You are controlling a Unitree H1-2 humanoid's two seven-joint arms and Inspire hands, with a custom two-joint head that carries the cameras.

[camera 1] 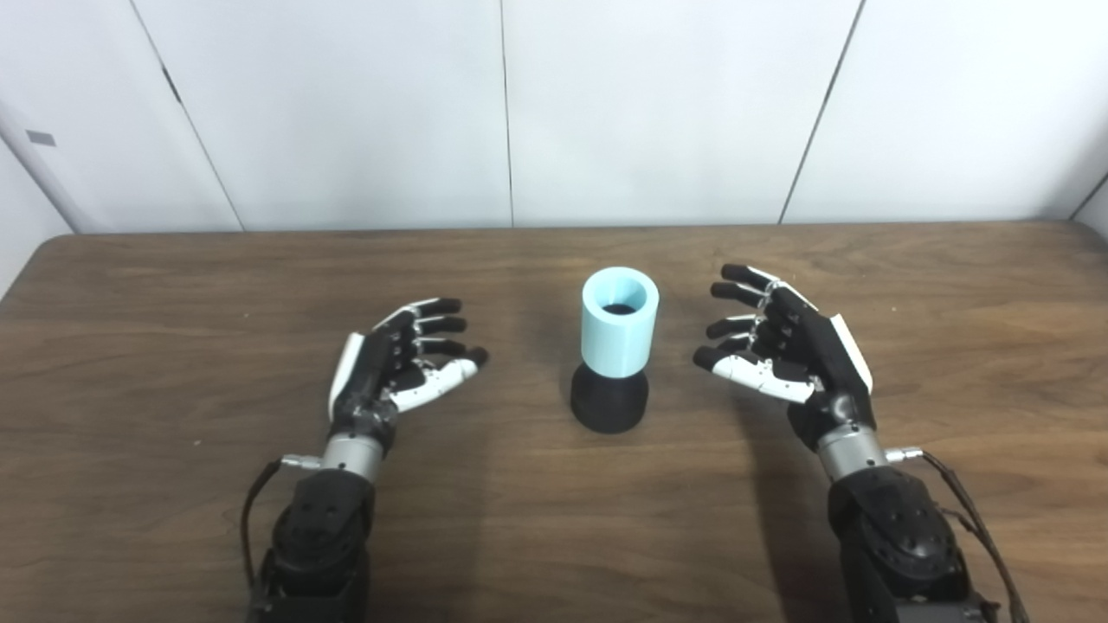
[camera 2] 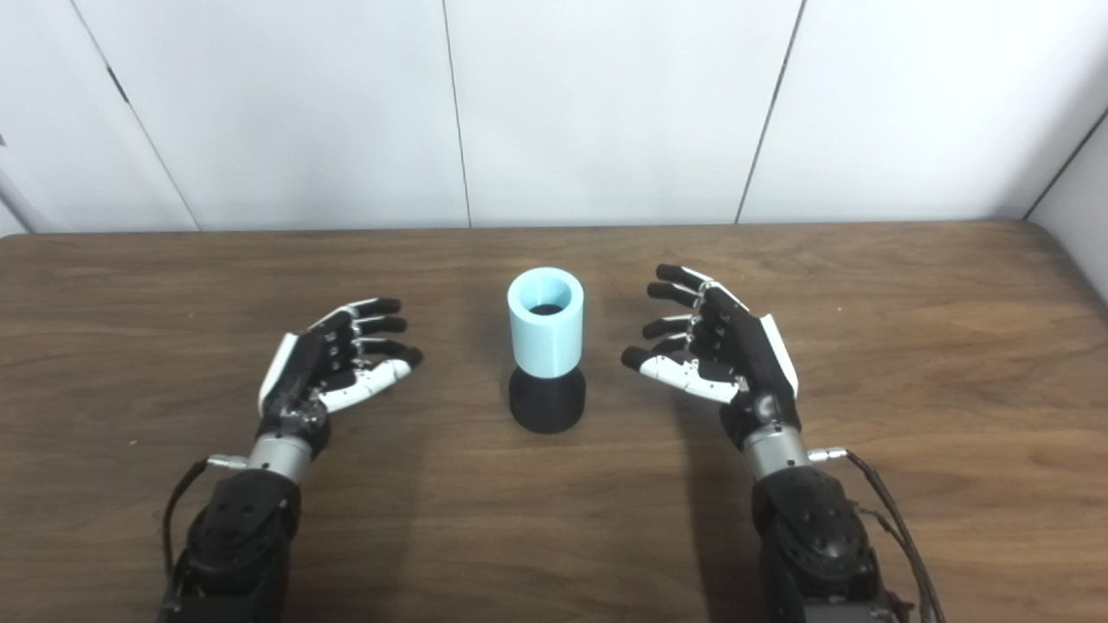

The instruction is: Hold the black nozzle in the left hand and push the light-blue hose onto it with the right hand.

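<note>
Light-blue hose (camera 1: 620,324) seated upright on black nozzle (camera 1: 609,400), mid-table (camera 1: 173,346). Left hand (camera 1: 391,368) and right hand (camera 1: 786,346) flank it, fingers spread, empty. Both eye views show the table's right corner.

the light-blue hose (camera 1: 620,322), a short open tube, stands upright, seated on the black nozzle (camera 1: 609,399), mid-table
</note>
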